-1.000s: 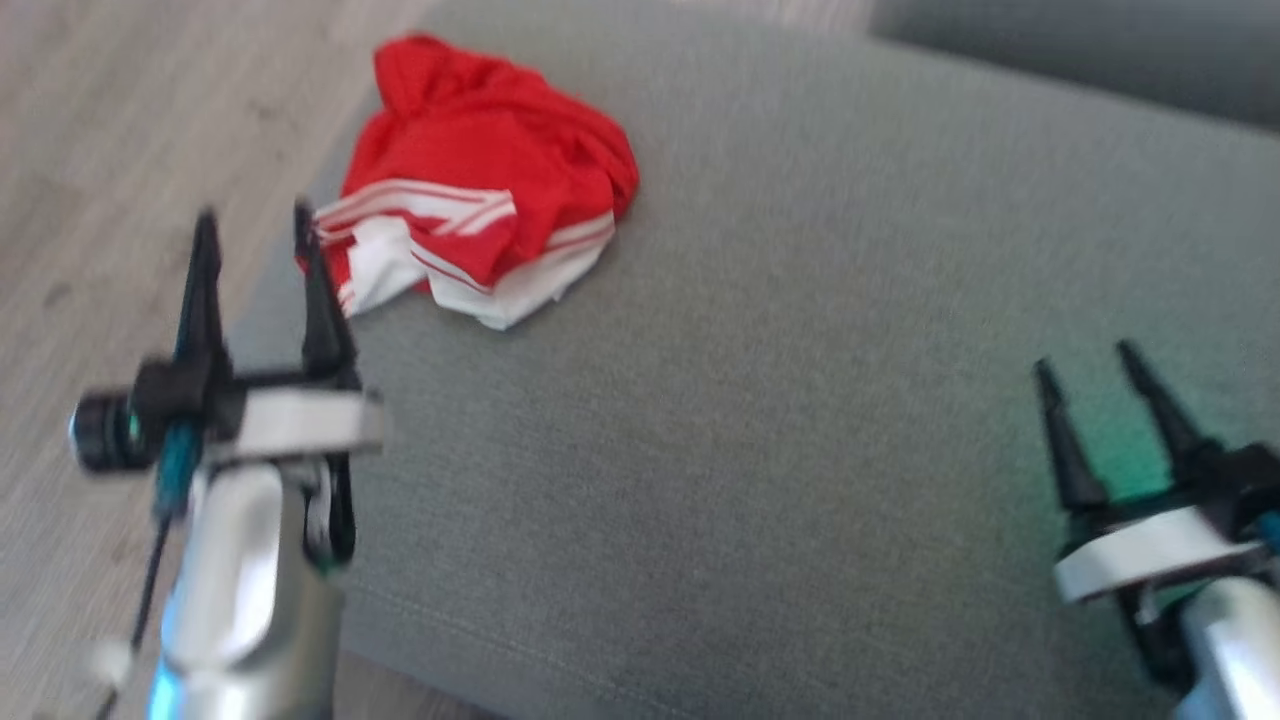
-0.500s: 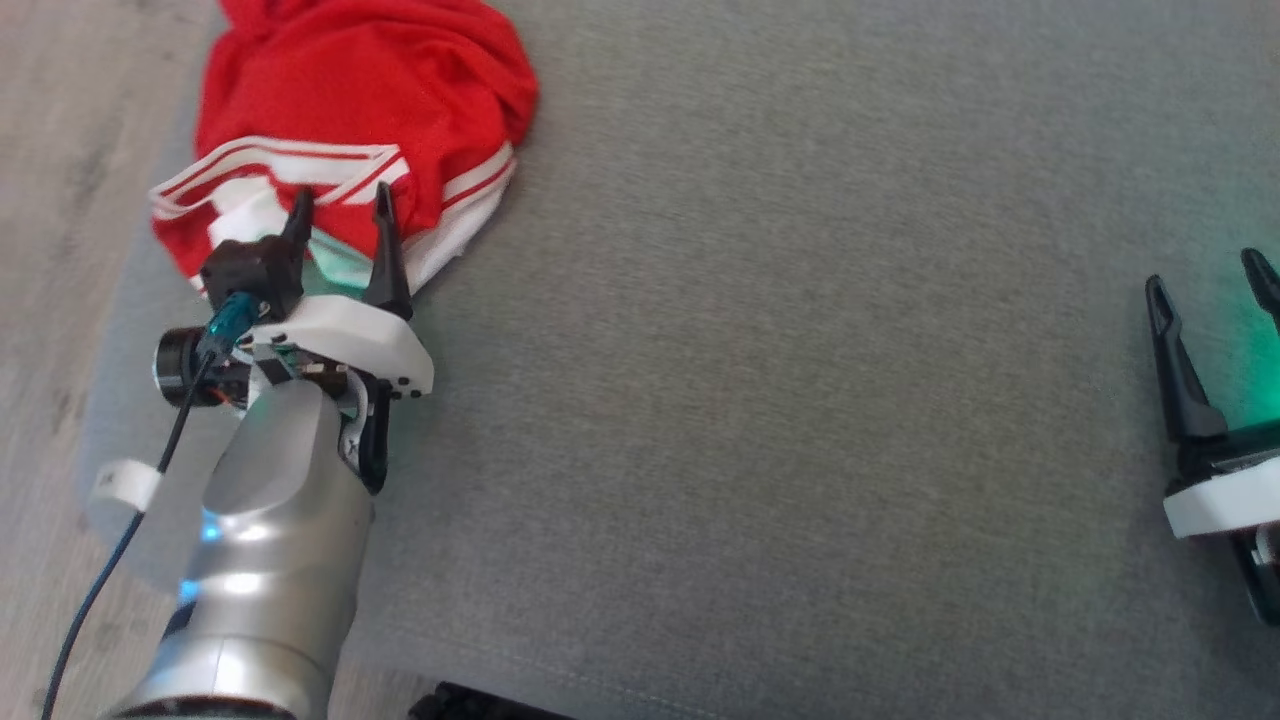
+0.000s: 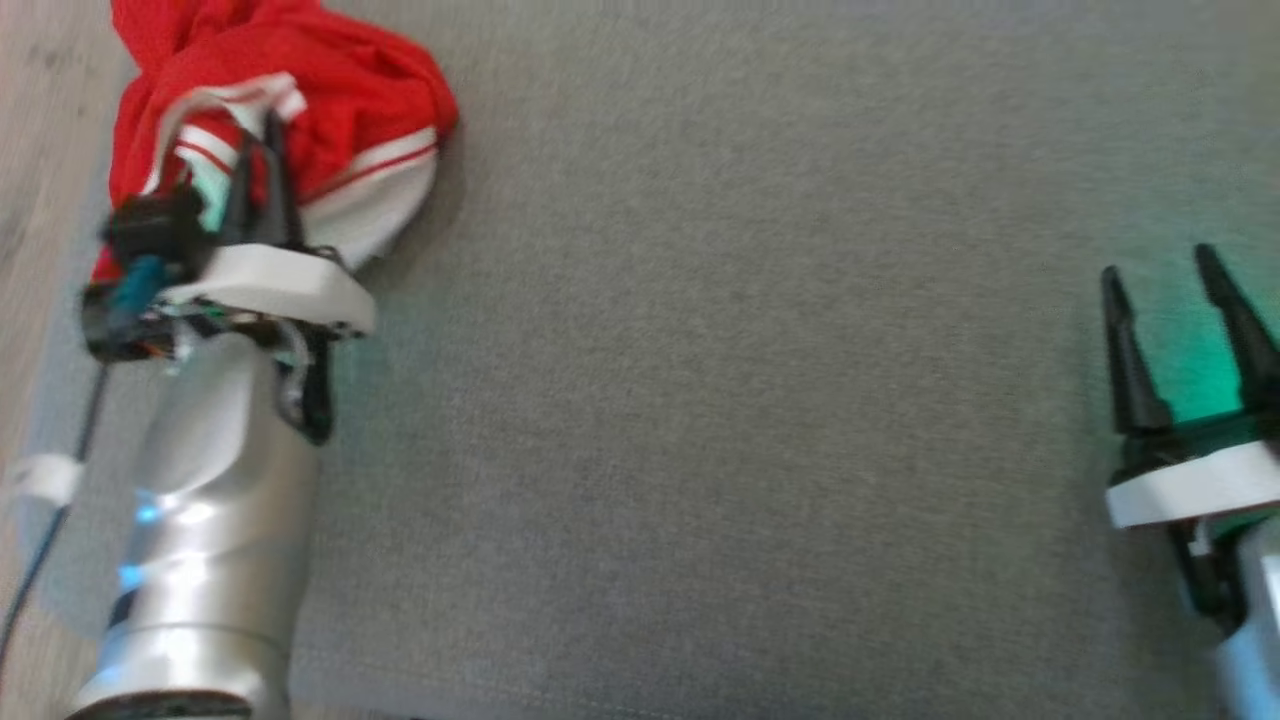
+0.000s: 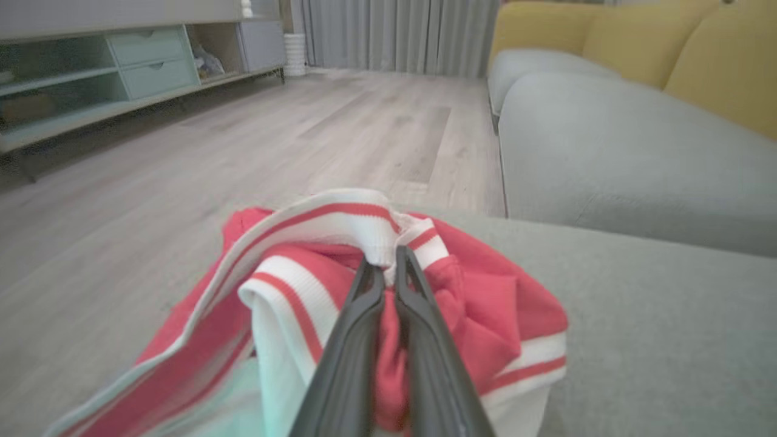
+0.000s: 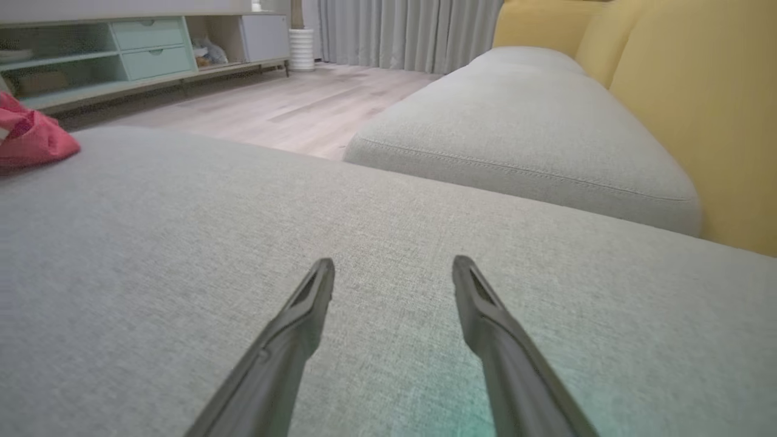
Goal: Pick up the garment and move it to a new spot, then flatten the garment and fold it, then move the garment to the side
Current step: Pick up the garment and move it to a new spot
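The garment [image 3: 330,110] is a crumpled red top with white striped trim, lying at the far left corner of the grey cushion [image 3: 750,350]. My left gripper [image 3: 262,135] is shut on a fold of its white striped rib. In the left wrist view the garment [image 4: 485,303] bunches around that gripper [image 4: 387,258], whose fingers pinch red and white cloth between them. My right gripper [image 3: 1160,265] stands open above bare cushion at the right. In the right wrist view this gripper [image 5: 393,270] has nothing between its fingers, and the garment [image 5: 30,136] lies far off at the left edge.
Wooden floor [image 3: 40,120] runs along the cushion's left edge. A second grey sofa seat [image 5: 522,145] with yellow backrests [image 5: 716,109] lies beyond. A low pale-green cabinet [image 4: 121,67] and grey curtains [image 4: 394,33] stand across the room.
My left gripper reached into the garment's striped edge and closed on it. The head camera shifted, so the whole scene slid left and up. My right gripper stayed open.
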Controlling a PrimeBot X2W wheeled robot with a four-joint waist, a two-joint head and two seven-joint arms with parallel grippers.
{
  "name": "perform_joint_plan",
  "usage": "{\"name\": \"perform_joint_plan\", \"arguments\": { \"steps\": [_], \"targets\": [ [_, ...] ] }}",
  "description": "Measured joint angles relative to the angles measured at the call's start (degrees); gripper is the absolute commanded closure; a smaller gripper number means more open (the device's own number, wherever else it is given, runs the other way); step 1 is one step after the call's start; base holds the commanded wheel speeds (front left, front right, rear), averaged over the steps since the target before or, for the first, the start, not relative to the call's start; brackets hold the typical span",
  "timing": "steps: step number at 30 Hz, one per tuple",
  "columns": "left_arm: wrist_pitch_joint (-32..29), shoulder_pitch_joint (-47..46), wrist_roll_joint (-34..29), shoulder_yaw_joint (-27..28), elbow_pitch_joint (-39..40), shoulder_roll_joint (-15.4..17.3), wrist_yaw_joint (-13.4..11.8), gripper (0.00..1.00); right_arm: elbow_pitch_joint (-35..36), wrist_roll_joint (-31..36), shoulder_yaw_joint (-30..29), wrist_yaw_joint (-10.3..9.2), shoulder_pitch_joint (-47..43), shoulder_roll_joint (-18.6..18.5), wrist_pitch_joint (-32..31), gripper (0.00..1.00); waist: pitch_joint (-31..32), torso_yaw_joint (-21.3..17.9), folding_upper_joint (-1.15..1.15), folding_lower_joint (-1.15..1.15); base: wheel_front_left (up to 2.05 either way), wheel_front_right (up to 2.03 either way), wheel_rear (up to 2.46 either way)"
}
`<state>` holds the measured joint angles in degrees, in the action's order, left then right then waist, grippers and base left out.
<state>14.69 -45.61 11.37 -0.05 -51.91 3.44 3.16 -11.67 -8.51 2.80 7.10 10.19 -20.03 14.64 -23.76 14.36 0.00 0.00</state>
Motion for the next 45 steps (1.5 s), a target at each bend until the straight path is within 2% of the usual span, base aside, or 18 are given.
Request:
{"name": "perform_joint_plan", "arguments": {
  "steps": [4,10,15,20,25,31,35,40,41,42,43,45],
  "targets": [
    [0.0,3.6,-0.5,1.9,8.9,2.3,0.5,1.00,-0.3,-0.1,0.8,0.00,0.0,3.9,0.0,0.00,3.0,-2.2,0.00,-0.01,0.00,0.00,0.00],
    [0.0,5.9,-2.8,1.8,19.3,4.8,2.0,1.00,-1.7,-0.6,1.8,0.00,-0.5,9.1,0.0,0.00,8.2,-7.3,0.00,-0.01,0.00,0.00,0.00],
    [0.0,4.7,-4.2,-1.4,23.8,5.4,2.9,1.00,-2.0,-1.1,2.1,0.00,-2.9,11.9,0.0,0.00,12.6,-12.6,0.00,-0.01,0.00,0.00,0.00],
    [-0.5,0.8,-4.3,-5.4,26.2,5.0,3.5,1.00,-2.1,-1.1,2.8,0.00,-4.8,13.2,0.0,0.00,16.9,-18.4,0.00,-0.01,0.00,0.00,0.00],
    [-1.5,-3.8,-3.4,-9.8,26.0,2.7,3.9,1.00,-1.9,-1.7,2.9,0.00,-5.2,13.9,0.0,0.00,20.2,-23.8,0.00,-0.01,0.00,0.00,0.00],
    [-1.5,-5.3,-0.3,-13.9,20.2,0.5,4.0,1.00,-1.2,-2.1,3.5,0.00,-5.2,14.2,0.0,0.00,21.5,-28.9,0.00,-0.01,0.00,0.00,0.00],
    [-0.9,-1.6,0.2,-18.2,16.1,0.0,4.4,1.00,-1.0,-2.1,3.9,0.00,-5.2,14.8,0.0,0.00,20.8,-30.7,0.00,-0.01,0.00,0.00,0.00],
    [-0.4,8.4,-0.3,-22.6,11.9,-0.7,4.4,1.00,-1.1,-2.1,4.5,0.00,-5.2,15.5,0.0,0.00,19.5,-31.3,0.00,0.01,0.00,0.00,0.00],
    [-0.4,10.8,-0.2,-22.6,12.1,-0.8,4.3,0.95,-1.2,-2.1,4.7,0.00,-5.2,15.5,0.0,0.00,19.4,-31.3,0.00,0.01,0.00,0.00,0.00],
    [-0.4,13.1,0.3,-22.6,12.6,-0.9,4.1,0.50,-1.4,-2.1,4.8,0.00,-5.2,15.5,0.0,0.00,19.4,-31.2,0.00,0.01,0.00,0.00,0.00],
    [-0.4,15.6,0.9,-22.6,13.7,-0.9,3.8,0.00,-1.6,-2.1,4.8,0.00,-5.2,15.5,0.0,0.00,19.4,-31.0,0.00,0.01,0.00,0.00,0.00],
    [-0.4,18.0,1.4,-22.5,15.1,-0.9,3.2,0.00,-1.8,-2.2,5.0,0.00,-5.3,15.5,0.0,0.00,19.5,-30.8,0.00,0.01,0.00,0.00,0.00]
  ]
}}
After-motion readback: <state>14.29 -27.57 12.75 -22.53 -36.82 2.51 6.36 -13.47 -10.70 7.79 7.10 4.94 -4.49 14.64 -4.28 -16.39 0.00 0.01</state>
